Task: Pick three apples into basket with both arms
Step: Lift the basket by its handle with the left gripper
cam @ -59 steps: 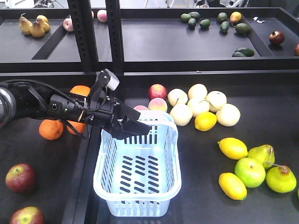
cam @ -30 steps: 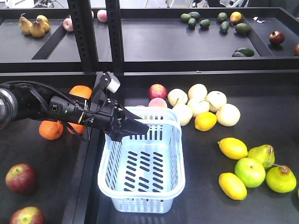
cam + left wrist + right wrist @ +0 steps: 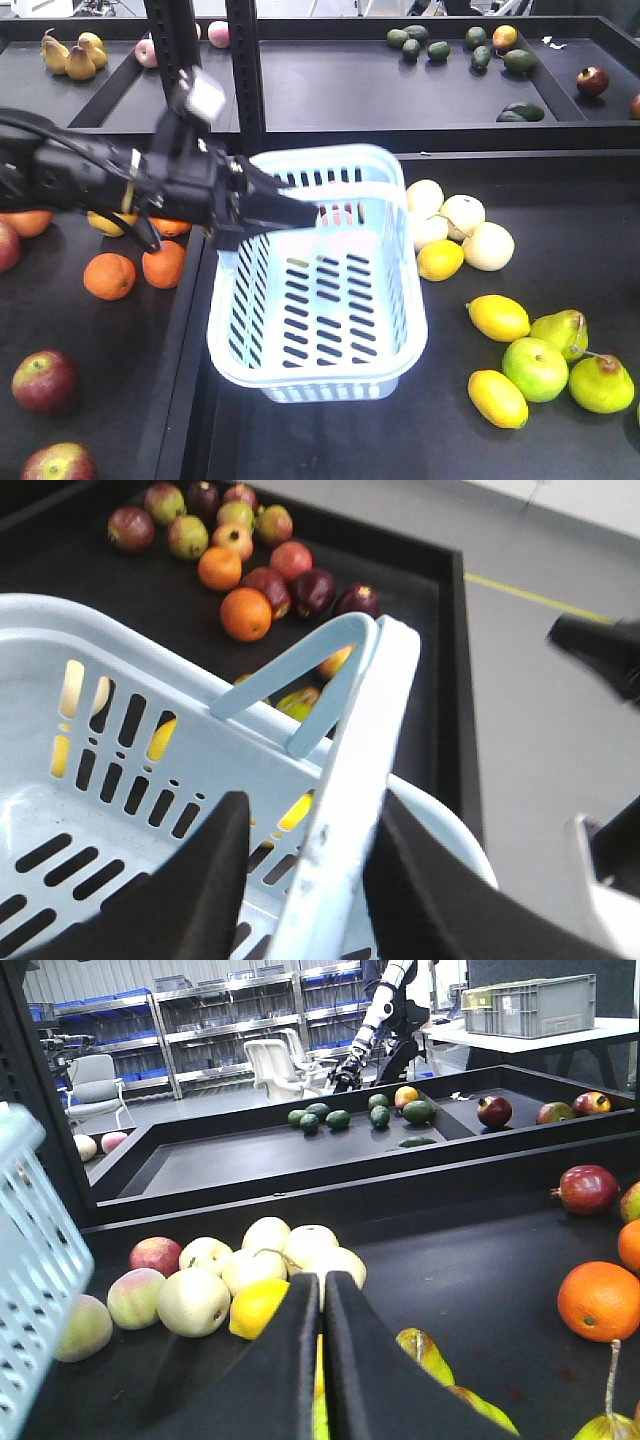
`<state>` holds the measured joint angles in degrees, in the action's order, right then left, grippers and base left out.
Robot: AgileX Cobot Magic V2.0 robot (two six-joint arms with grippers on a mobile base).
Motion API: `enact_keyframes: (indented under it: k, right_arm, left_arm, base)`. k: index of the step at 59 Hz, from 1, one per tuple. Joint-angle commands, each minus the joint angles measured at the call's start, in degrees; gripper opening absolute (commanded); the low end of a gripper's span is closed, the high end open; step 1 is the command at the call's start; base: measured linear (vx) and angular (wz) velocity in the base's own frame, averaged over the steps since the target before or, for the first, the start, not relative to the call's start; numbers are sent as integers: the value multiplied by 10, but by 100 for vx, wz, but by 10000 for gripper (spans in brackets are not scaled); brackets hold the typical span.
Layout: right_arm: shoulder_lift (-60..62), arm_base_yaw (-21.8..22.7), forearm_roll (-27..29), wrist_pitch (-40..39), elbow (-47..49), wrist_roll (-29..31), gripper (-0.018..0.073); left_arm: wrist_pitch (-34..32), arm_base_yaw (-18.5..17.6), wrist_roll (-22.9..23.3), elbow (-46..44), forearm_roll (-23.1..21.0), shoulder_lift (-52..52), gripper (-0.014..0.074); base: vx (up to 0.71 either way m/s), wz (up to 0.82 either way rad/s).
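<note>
The pale blue basket (image 3: 330, 340) hangs tilted above the black tray, with nothing inside that I can see. My left gripper (image 3: 285, 208) is shut on its flat band handle (image 3: 350, 780), one finger (image 3: 205, 875) on each side of the band. Two dark maroon apples (image 3: 45, 382) (image 3: 58, 463) lie at the front left, and a third (image 3: 4, 245) shows at the left edge. Dark apples (image 3: 313, 588) also show in the left wrist view. My right gripper (image 3: 322, 1290) is shut and empty, low over lemons and pears, and is out of the front view.
Oranges (image 3: 108, 276) lie left of the basket. Pale round fruit (image 3: 465, 230), lemons (image 3: 497, 317) and green pears (image 3: 535, 368) lie to its right. A raised divider (image 3: 180, 340) runs between the trays. Two black posts (image 3: 180, 60) stand behind, and the back shelf holds avocados (image 3: 440, 48).
My left arm has risen and pulled back with the basket. The basket has left the tray, come up and tilted toward the front right.
</note>
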<state>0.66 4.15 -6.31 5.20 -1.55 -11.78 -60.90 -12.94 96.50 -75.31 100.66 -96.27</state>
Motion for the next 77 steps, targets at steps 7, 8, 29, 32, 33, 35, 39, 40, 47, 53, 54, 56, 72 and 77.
enact_keyframes:
  k: [7,8,29,32,33,35,39,40,47,53,54,56,72,77]
  right_arm:
    - [7,-1,-7,-42,-8,3,-4]
    - [7,-1,-7,-42,-8,3,-4]
    - [7,-1,-7,-42,-8,3,-4]
    - [7,-1,-7,-42,-8,3,-4]
    - [7,-1,-7,-42,-8,3,-4]
    - [7,-1,-7,-42,-8,3,-4]
    - [7,-1,-7,-42,-8,3,-4]
    - [7,-1,-7,-42,-8,3,-4]
    - [7,-1,-7,-42,-8,3,-4]
    - [7,-1,-7,-42,-8,3,-4]
    - [7,-1,-7,-42,-8,3,-4]
    - [7,-1,-7,-42,-8,3,-4]
    - [7,-1,-7,-42,-8,3,-4]
    - [7,-1,-7,-42,-8,3,-4]
  left_arm:
    - [-51,-3,78,-16,12,99,-8]
    - [-58,-3,81,-16,12,107,-8]
    - [-142,-3,165,-15,12,223,-8]
    - [-143,-3,172,-15,12,236,-8]
    - [-143,-3,174,-15,12,239,-8]
    - [-143,-3,180,-15,12,247,-8]
    - [-155,-3,184,-15,12,257,-8]
    - [-160,-3,183,-15,12,259,-8]
    - [-175,-3,232,5,13,270,-8]
    - [-175,-3,227,40,13,290,-8]
    - [-175,-3,223,45,13,293,-8]
    - [-175,-3,216,59,13,299,-8]
    - [-175,-3,192,139,13,332,-8]
    - [-175,-3,192,143,13,334,-8]
  base:
    - [0,0]
    - [0,0]
    - [0,0]
    - [0,0]
    - [0,0]
    - [0,0]
    - [0,0]
    - [0,0]
    - [0,0]
    - [0,0]
    - [0,0]
    - [0,0]
    - [0,0]
    - [0,0]
